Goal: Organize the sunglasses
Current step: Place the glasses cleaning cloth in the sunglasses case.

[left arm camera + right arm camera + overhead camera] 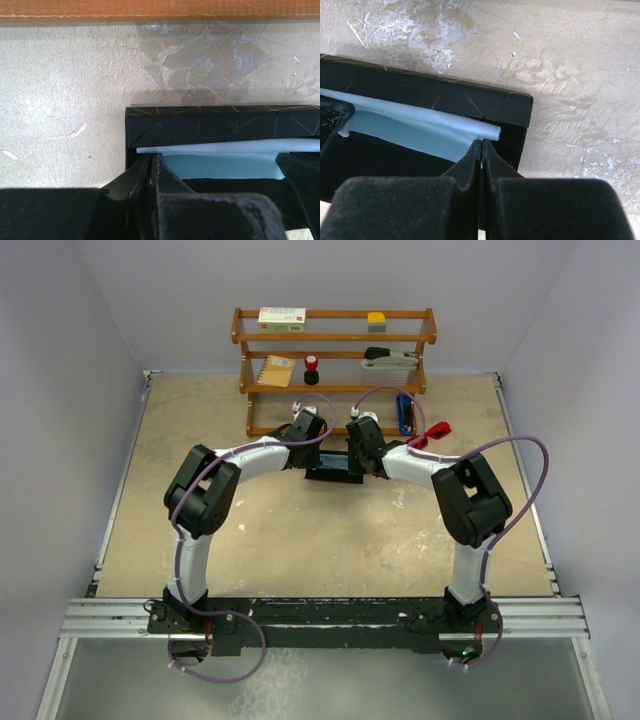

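- Left gripper (153,162): fingers pressed together over the left end of the black case (220,125). They appear to be pinching the left edge of the light blue cloth (220,166), though the contact itself is partly hidden.
- Centre: the case is lying open on the table (300,530), just near of the wooden shelf (335,340). Its long axis is running left-right. The cloth is lying along the inside of it, with its far edge showing as a pale roll.
- Right gripper (481,147): fingers pressed together at the right end of the case, nipping the cloth just below the end of its roll.
- Sunglasses (432,432): lying on the table outside the case, to the right of the right gripper and slightly farther back, beside the shelf's bottom right corner. Nothing is holding them. Their long axis is slanting from near-left to far-right.
- Judgement: the right arm is sitting clearly nearer the sunglasses; the left would have to cross the case. Reaching them is looking like a short move right and far, once the cloth is released.
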### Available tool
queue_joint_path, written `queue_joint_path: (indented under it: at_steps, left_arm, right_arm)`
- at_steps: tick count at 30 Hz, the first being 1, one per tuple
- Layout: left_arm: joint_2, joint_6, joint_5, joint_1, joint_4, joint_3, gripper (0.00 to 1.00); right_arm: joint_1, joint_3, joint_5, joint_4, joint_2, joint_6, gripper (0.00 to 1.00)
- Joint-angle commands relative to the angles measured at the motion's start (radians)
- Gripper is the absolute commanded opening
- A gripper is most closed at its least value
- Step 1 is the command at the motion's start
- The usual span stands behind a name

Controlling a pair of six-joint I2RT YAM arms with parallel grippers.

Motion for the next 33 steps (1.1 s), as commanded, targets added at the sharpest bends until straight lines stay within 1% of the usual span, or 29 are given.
queue_joint_path:
  at_steps: [1,4,10,22,33]
  left_arm:
    - [-0.008,0.014,-0.018,0.001,0.014,0.043,0.00]
    - [-0.002,0.016,-0.016,0.001,0.000,0.057,0.00]
    - [-0.028,0.016,-0.013,0.001,-0.002,0.040,0.00]
    - [0.038,0.030,-0.023,0.001,-0.006,0.084,0.00]
    - [0.066,0.044,-0.030,0.012,-0.018,0.119,0.00]
  right_arm:
    - [0.003,0.045,0.024,-0.012,0.027,0.000,0.00]
    - [0.003,0.050,0.013,-0.020,0.031,0.003,0.00]
    - [0.005,0.007,0.005,-0.009,-0.015,0.008,0.00]
    - [0.005,0.030,0.032,-0.011,0.019,0.005,0.00]
    - [0.005,0.050,0.024,-0.021,0.045,0.000,0.00]
